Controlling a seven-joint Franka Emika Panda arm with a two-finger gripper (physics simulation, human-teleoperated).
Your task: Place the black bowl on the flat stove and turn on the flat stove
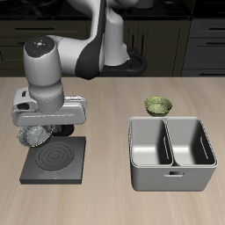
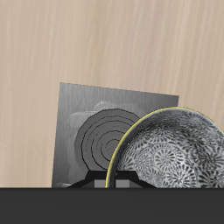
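Wooden table (image 1: 105, 123); black bowl (image 1: 33, 134) held above flat stove (image 1: 54, 159); no writing legible.

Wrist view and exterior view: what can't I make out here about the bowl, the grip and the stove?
- Hand's fingers: exterior view, hidden behind the hand's body; wrist view shows only the dark tips, at the bowl's rim.
- Black bowl: wrist view, cut off by the frame edge and the dark band; exterior view shows only a part.
- Flat stove knob: too small in the exterior view; wrist view unclear.
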